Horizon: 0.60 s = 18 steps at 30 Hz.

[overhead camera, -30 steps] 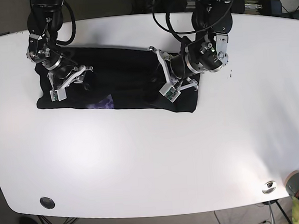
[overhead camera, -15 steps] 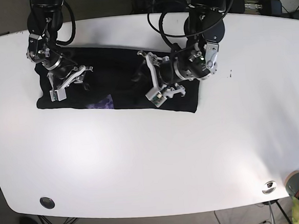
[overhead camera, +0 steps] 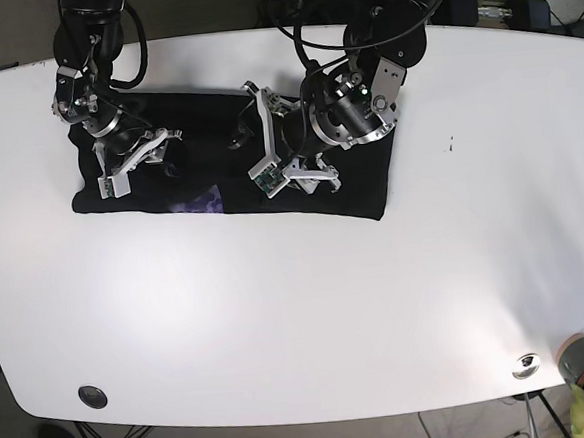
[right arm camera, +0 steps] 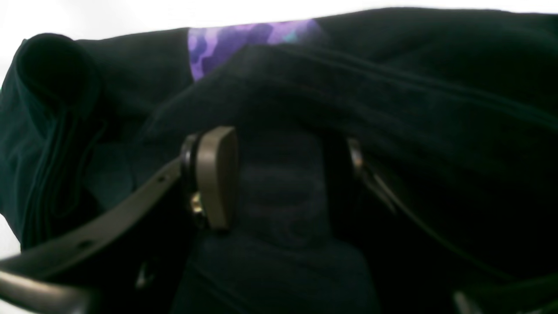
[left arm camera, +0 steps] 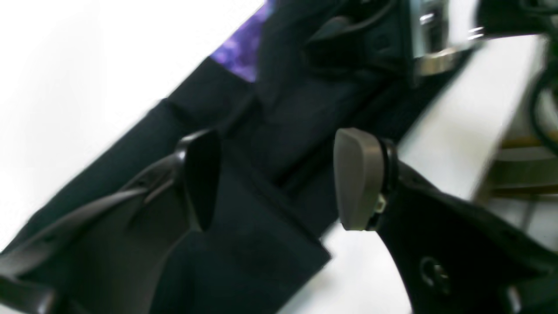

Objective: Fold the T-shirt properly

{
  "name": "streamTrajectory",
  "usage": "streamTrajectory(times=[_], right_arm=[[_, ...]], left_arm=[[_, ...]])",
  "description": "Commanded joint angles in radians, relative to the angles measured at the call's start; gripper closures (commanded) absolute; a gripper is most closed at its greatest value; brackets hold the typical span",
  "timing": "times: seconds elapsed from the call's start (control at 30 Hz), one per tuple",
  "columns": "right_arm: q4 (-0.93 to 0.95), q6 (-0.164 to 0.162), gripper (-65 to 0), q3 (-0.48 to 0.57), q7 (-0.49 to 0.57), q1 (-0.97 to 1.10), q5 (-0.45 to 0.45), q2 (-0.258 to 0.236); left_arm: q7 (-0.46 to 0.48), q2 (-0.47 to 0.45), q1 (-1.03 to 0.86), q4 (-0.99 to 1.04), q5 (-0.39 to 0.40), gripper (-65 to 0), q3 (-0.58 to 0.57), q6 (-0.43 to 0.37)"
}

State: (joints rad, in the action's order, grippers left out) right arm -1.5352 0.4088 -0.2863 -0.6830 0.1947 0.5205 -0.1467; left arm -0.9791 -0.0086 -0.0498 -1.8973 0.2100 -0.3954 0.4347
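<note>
Left wrist view: your left gripper [left arm camera: 279,179] hangs with its jaws part open and empty, well above the black T-shirt [left arm camera: 244,244], whose folded edge runs diagonally beneath it.

Right wrist view: your right gripper [right arm camera: 283,179] is part open, low over the shirt cloth.

Base view: the T-shirt [overhead camera: 218,169] lies long side left to right at the table's [overhead camera: 298,309] far edge. The left gripper [overhead camera: 288,164] sits nearer its middle, the right gripper [overhead camera: 133,165] over its left end.
</note>
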Motion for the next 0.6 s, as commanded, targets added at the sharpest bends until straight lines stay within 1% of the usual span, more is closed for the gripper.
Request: streamTrajectory(times=[0.0, 0.1, 0.23, 0.27, 0.33, 0.37, 0.4, 0.47, 0.53, 0.57], right_arm=[[-0.024, -0.014, -31.2, 0.000, -0.034, -0.005, -0.012, -0.008], [-0.055, -0.014, -31.2, -0.004, -0.037, -0.007, 0.025, -0.008], [-0.127, -0.023, -31.2, -0.011, -0.039, -0.007, 0.097, -0.015], [-0.149, -0.024, -31.2, -0.029, -0.039, -0.005, 0.129, -0.017], [-0.173, -0.024, -31.7, -0.101, -0.053, -0.002, 0.195, -0.017], [-0.178, -0.024, -31.9, -0.136, -0.074, -0.007, 0.223, -0.017], [-0.176, -0.024, -31.9, -0.181, -0.113, -0.011, 0.261, -0.018], [-0.176, -0.024, -31.9, -0.253, -0.172, -0.031, 0.310, -0.027], [-0.167, -0.024, -31.9, -0.337, -0.254, -0.059, 0.350, -0.034], [-0.153, -0.024, -31.9, -0.380, -0.287, -0.071, 0.362, -0.037]], left_arm=[[0.021, -0.001, 0.014, -0.020, -0.011, -38.5, 0.079, -0.003], [0.022, -0.001, 0.014, -0.009, -0.011, -38.5, 0.186, -0.001], [0.022, -0.001, 0.012, 0.003, -0.010, -38.5, 0.336, 0.000], [0.022, -0.001, 0.012, 0.005, -0.010, -38.5, 0.385, 0.002], [0.022, 0.005, 0.012, 0.006, -0.008, -38.5, 0.464, 0.013], [0.022, 0.005, 0.012, 0.008, -0.008, -38.5, 0.497, 0.033], [0.022, 0.006, 0.012, 0.011, -0.005, -38.3, 0.536, 0.074], [0.022, 0.005, 0.012, 0.022, 0.015, -37.6, 0.585, 0.151], [0.019, 0.003, 0.018, 0.052, 0.050, -31.5, 0.660, 0.238], [0.016, 0.003, 0.021, 0.071, 0.065, -27.1, 0.691, 0.263]])
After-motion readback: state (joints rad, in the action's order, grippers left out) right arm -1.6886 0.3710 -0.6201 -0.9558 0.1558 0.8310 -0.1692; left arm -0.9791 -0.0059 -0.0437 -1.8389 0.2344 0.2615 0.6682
